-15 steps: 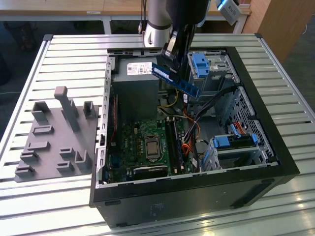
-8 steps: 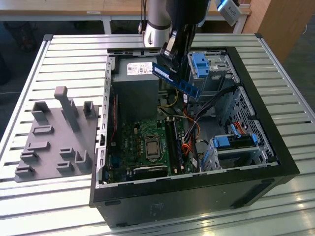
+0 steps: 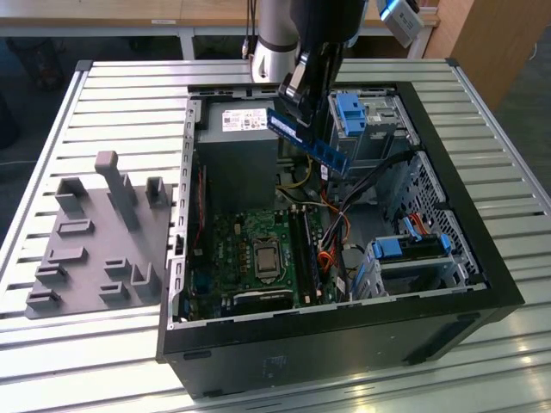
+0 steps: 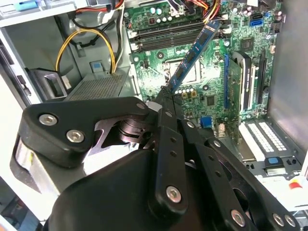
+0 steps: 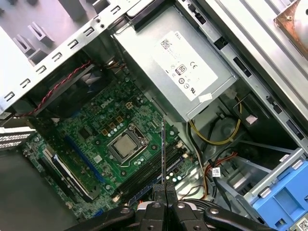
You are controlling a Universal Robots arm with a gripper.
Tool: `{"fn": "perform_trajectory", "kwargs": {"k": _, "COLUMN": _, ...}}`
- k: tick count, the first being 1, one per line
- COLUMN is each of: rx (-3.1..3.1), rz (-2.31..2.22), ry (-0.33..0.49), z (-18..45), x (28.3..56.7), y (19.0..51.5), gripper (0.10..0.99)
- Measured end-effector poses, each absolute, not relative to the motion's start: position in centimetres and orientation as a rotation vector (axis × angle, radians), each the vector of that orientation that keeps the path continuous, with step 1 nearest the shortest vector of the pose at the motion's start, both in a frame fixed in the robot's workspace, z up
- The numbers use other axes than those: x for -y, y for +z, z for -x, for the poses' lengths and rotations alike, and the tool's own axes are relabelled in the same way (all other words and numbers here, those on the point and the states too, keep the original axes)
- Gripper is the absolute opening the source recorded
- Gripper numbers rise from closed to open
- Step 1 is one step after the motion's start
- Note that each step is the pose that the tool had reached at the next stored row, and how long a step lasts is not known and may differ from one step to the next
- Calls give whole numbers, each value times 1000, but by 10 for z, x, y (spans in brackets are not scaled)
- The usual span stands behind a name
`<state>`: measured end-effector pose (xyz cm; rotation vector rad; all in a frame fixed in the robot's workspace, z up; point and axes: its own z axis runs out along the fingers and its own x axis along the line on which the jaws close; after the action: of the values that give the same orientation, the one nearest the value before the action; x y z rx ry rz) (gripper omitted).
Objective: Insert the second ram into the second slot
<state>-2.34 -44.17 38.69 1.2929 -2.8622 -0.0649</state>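
Closest to my wrist cameras is the black metal gripper [image 4: 168,94], its jaws pinched together around the middle of the thin, flat blue circuit-board memory stick [image 4: 195,53]. The stick juts out stiffly past the jaws, and in the first wrist view I see it edge-on as a fine line [image 5: 163,149]. In the exterior view it hangs tilted in the air [image 3: 310,142] over the open case, clear of the long black memory slots [image 3: 306,249] on the green motherboard [image 3: 250,241] below. I cannot tell which slot is already filled. I judge the stick light and rigid but fragile. It is best held by its end or bare edges, never by the contact edge or the chips. The black computer tower case [image 3: 344,318] lies on its side with its panel off. Inside are the motherboard, a grey metal power supply box [image 3: 237,146], loose coloured cables and light-blue plastic drive latches [image 3: 353,112]. It rests on a ribbed metal tabletop [image 3: 103,112], near a grey plastic holder block [image 3: 95,249].
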Motion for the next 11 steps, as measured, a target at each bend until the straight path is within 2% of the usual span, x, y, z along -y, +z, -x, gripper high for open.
{"fn": "perform_trajectory", "kwargs": {"k": 11, "rx": 2932, "rz": -1132, "ry": -64, "z": 23, "x": 442, "y": 386, "gripper": 114}}
